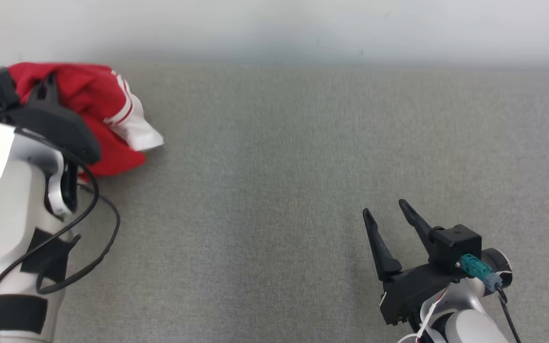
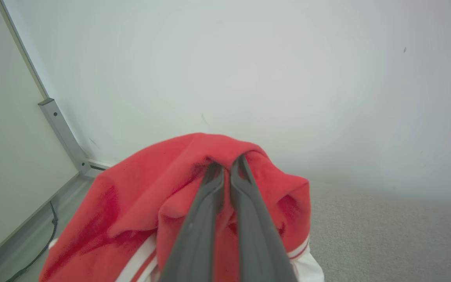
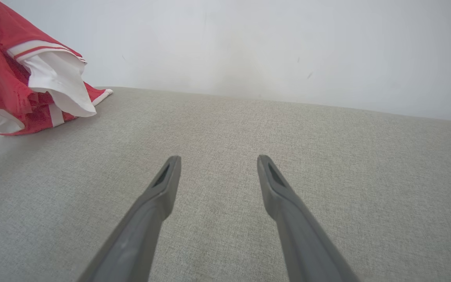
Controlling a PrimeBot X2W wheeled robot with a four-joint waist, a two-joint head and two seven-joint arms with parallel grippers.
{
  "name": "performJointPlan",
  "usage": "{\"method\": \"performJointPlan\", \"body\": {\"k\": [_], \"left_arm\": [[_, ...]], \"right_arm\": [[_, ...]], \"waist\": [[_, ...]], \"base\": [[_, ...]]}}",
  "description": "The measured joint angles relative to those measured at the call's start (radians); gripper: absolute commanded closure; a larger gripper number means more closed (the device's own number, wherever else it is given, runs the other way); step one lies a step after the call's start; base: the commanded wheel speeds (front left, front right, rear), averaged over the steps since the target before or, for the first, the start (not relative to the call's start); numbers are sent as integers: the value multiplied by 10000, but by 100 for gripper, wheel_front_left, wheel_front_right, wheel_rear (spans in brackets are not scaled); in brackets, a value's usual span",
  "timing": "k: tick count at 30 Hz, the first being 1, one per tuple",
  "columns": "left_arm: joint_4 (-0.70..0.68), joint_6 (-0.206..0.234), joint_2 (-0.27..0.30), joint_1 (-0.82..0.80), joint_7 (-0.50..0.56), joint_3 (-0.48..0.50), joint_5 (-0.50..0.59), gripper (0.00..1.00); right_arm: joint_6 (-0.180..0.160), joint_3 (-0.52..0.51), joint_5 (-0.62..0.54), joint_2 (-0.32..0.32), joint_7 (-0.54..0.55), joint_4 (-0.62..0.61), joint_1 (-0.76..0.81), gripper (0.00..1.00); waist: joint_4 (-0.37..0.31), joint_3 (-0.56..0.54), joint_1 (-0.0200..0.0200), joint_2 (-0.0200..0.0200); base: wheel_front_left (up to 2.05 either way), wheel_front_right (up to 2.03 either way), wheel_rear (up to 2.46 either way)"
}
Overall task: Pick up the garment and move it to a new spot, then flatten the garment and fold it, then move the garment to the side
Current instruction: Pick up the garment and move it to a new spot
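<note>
one garment (image 1: 91,93), two pairs of jaws

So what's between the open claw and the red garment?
Nothing; the head view shows bare grey surface between the right gripper and the garment.

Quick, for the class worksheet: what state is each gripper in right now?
Left gripper: closed on the red garment.
Right gripper: open, holding nothing.
</note>
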Motion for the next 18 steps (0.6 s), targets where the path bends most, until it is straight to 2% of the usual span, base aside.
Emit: {"method": "performJointPlan", "body": {"k": [7, 13, 18], "left_arm": [[-401, -67, -378, -585, -178, -612, 188, 100], [-548, -487, -943, -761, -267, -1014, 268, 100], [-846, -901, -1432, -733, -267, -1227, -40, 100]], "right_arm": [[-84, 59, 196, 257, -332, 631, 6, 0], [-134, 238, 418, 372, -476, 1081, 103, 0], [-182, 414, 456, 399, -570, 1141, 484, 0]], "waist": [[35, -999, 0, 0], [-223, -1727, -1, -1], [-698, -2211, -1, -1]], "base": [[0, 0, 0], [0, 0, 0], [0, 0, 0]]}}
